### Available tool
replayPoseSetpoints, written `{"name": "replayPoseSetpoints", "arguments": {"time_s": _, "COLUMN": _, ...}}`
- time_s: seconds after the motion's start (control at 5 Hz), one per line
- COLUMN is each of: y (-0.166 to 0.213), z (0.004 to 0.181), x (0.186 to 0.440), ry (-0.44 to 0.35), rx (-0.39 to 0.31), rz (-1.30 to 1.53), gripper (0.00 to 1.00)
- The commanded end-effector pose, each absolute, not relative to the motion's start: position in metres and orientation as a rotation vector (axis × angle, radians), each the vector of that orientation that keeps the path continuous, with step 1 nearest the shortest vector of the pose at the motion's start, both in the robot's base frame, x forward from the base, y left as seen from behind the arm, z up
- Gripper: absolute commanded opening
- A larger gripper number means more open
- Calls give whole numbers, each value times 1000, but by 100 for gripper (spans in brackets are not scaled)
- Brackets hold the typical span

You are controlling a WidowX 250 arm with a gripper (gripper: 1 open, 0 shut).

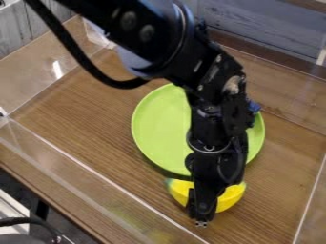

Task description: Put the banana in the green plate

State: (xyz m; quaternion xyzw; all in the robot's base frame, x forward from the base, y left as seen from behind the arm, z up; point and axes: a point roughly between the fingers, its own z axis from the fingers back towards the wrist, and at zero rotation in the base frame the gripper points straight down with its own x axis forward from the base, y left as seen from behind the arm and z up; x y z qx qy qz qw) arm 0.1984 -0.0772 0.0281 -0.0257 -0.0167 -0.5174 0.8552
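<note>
view: a single camera looking down at an angle on the scene from the front.
worktop: a brown wood-grain worktop [76,124] with clear, see-through walls standing around its edges.
arm: a black, jointed robot arm [159,48] comes in from the upper left and bends down over the near right part of the worktop, its last link standing almost upright.
gripper: the black gripper [200,215] points straight down at the near edge of the scene, its tip low, close to the wood. the jaws look drawn nearly together; the fingers themselves are too small and dark to read apart.
banana: a small, stubby, bright yellow, curved plastic toy banana [227,199] lies at the foot of the gripper, yellow showing on both sides of the black fingers. the gripper appears closed on it, though the contact itself is hidden by the gripper body.
banana's place: on the wood just in front of the plate's near rim, close to it, outside the plate.
plate: a large, round, lime-green flat plastic plate [159,119] with a shallow rim lies flat behind the banana, partly covered by the arm.
blue thing: a small blue object [254,108] peeks out behind the arm at the plate's right side; its shape cannot be told.
</note>
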Motion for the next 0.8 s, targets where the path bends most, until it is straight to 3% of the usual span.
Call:
{"name": "replayPoseSetpoints", "arguments": {"time_s": 0.0, "y": -78, "z": 36, "x": 210, "ry": -84, "rx": -44, "rz": -1073, "gripper": 0}}
{"name": "replayPoseSetpoints", "arguments": {"time_s": 0.6, "y": -77, "z": 34, "x": 212, "ry": -86, "rx": -47, "rz": -1067, "gripper": 0}}
